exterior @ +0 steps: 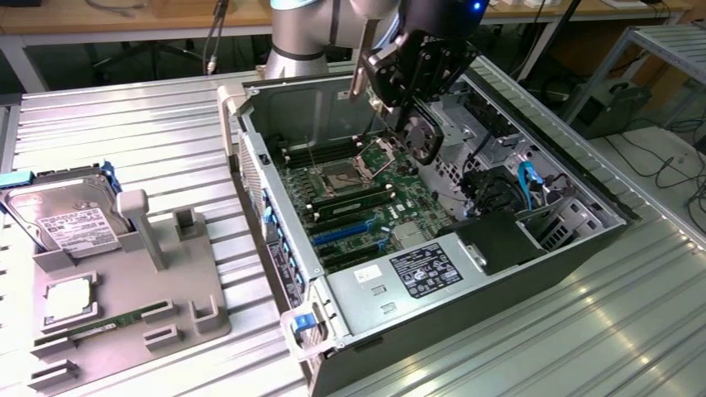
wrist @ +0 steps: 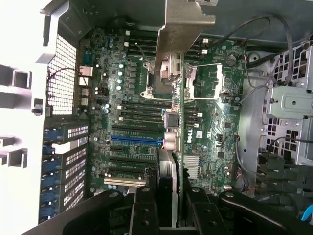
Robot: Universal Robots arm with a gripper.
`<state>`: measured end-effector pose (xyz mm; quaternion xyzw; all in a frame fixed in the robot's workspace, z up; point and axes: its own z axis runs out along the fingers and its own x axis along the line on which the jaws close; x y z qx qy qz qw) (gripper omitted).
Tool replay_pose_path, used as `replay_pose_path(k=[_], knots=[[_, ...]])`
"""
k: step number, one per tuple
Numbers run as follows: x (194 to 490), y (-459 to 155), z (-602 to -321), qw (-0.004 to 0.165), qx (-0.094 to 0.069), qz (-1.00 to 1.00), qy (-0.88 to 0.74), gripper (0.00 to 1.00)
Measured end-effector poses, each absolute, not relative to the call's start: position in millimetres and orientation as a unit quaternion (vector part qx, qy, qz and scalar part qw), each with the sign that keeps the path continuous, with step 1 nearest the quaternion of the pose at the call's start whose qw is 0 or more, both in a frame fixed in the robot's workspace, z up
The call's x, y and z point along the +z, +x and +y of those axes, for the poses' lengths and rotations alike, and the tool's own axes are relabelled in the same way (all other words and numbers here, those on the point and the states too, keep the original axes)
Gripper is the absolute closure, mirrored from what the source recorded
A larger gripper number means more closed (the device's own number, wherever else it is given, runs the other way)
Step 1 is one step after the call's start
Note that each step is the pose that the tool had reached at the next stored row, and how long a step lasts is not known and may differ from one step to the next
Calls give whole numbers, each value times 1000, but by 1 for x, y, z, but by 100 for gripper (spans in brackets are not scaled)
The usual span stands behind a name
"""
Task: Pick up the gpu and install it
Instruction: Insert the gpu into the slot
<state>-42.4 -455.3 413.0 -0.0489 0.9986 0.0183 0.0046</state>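
My gripper (exterior: 415, 87) hangs over the open computer case (exterior: 574, 178), shut on the gpu (exterior: 421, 135). The card hangs on edge, its round fan facing the exterior view's left and its silver bracket (exterior: 359, 76) toward the back of the case. In the wrist view the gpu (wrist: 172, 125) runs edge-on from between my black fingers (wrist: 145, 211) out to its metal bracket (wrist: 188, 24). It is above the motherboard (wrist: 132, 88), clear of the board, near the CPU socket (wrist: 161, 81). The blue expansion slot (wrist: 136, 139) lies to one side of the card.
A grey holder tray (exterior: 182, 310) sits at the exterior view's left with a hard drive (exterior: 72, 219), a CPU (exterior: 69, 302) and a RAM stick (exterior: 111, 321). Inside the case are the power supply (exterior: 425, 271), a drive cage (wrist: 291, 105) and loose cables (exterior: 527, 186).
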Motion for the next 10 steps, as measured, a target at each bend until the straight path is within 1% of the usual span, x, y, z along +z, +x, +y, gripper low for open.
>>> replay_pose_path(k=[10], knots=[[413, -42, -455, 4, 18, 997, -77, 73]])
